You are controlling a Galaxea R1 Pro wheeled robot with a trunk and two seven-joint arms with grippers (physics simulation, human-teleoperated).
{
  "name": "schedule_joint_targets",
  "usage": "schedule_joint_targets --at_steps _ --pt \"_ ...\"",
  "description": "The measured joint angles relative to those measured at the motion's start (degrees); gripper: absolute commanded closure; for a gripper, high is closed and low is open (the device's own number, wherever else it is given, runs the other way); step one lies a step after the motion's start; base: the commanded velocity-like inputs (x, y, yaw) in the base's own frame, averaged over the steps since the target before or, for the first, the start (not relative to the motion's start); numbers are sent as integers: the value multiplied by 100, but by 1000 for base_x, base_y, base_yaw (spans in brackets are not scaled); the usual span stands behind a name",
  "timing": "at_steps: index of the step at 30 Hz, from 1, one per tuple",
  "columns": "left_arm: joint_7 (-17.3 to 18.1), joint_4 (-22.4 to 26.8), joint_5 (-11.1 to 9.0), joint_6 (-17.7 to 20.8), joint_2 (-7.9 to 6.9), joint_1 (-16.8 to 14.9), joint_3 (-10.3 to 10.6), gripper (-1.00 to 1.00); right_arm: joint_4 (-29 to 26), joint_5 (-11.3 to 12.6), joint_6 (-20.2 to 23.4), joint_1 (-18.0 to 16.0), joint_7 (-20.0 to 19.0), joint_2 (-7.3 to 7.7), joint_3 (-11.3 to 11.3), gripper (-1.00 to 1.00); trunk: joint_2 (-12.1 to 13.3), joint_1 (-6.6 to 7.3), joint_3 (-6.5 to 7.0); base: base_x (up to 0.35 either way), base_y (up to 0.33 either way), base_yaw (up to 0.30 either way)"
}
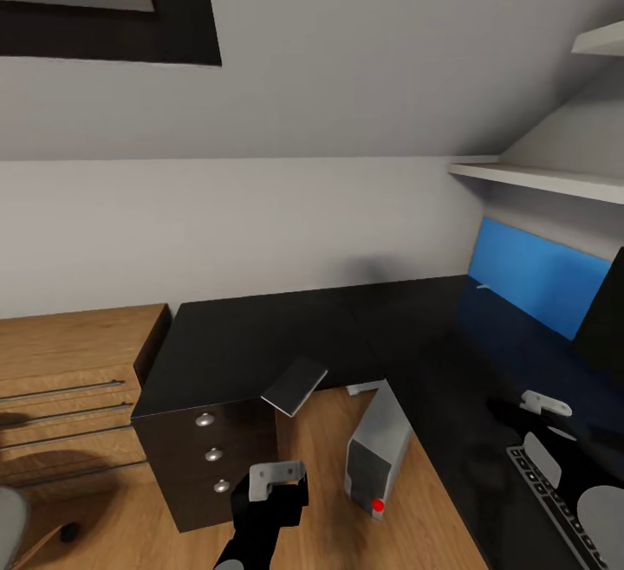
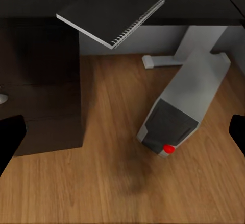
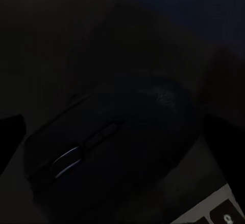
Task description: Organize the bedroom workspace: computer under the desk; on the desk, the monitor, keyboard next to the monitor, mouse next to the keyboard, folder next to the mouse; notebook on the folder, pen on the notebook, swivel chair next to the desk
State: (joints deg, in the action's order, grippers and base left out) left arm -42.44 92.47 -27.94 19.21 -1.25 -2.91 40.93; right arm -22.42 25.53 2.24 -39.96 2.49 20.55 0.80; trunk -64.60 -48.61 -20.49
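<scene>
Judging from the dark wrist view: right gripper (image 1: 533, 410) close over the mouse (image 3: 112, 147), lower right, near the keyboard (image 1: 563, 501); grip impossible to tell. Set down flat, clear of the keys. Left gripper (image 1: 279, 482), bottom centre, spread wide, empty, below the notebook (image 1: 295, 385) overhanging the desk (image 1: 260, 336) edge; open floor there, but mind the computer (image 1: 377, 453).

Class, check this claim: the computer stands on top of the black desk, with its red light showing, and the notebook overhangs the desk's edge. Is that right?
Not quite. The computer stands on the wooden floor under the desk, not on top, as the left wrist view shows. Its red light does show, and the notebook does overhang the desk's edge.
</scene>
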Motion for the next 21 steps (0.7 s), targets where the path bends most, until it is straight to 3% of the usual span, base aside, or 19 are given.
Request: schedule_joint_targets --at_steps 8,14,16,21 --pt "0 3 0 -1 -2 0 -2 -100 17 -24 70 -45 27 0 -1 100 0 1 0 234 0 0" --pt "0 5 -2 1 5 0 -2 -100 223 -71 170 -191 63 6 1 100 1 -1 0 50 0 0" --pt "0 13 -2 1 12 0 -2 -100 453 -130 328 -412 81 22 2 100 1 -1 0 6 0 0" --pt "0 16 0 2 15 0 -8 -100 554 -156 596 -511 121 102 2 100 1 -1 0 1 0 0"
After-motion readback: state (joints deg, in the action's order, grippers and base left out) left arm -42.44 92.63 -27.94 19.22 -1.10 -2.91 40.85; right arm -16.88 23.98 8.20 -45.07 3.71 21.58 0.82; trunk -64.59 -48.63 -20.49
